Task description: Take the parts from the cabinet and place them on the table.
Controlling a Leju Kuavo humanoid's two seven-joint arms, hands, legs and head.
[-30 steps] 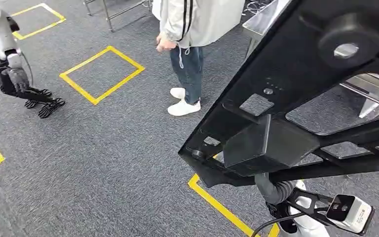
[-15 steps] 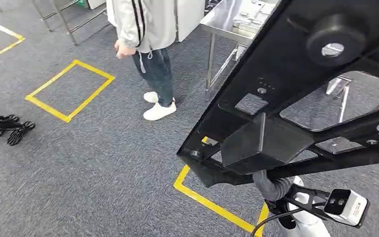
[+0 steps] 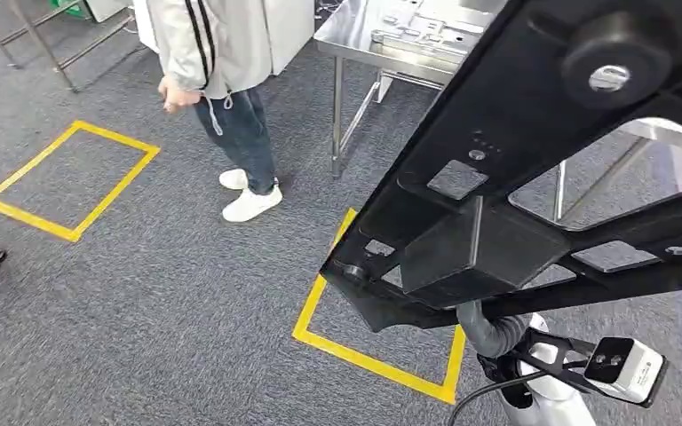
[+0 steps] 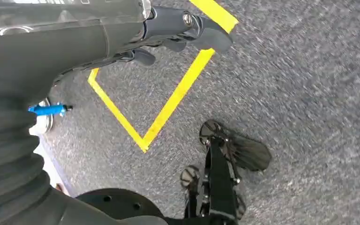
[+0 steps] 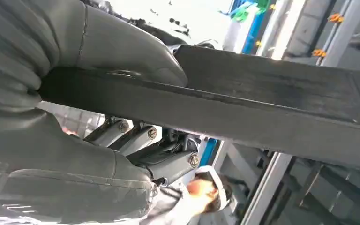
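The right hand (image 5: 98, 117) clamps the big black frame part (image 3: 533, 177), carried up close before the head camera over grey carpet (image 3: 160, 311). The left hand (image 4: 168, 28) hangs with fingers curled on nothing. Beyond, a person (image 3: 222, 80) stands beside the steel bench (image 3: 364, 35), which carries metal parts

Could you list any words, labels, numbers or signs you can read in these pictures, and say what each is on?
No text can be read in any view.
The large black part held by the right hand bears no visible lettering.
The yellow floor tape forms plain outlines, without words.
The steel table shows no label.
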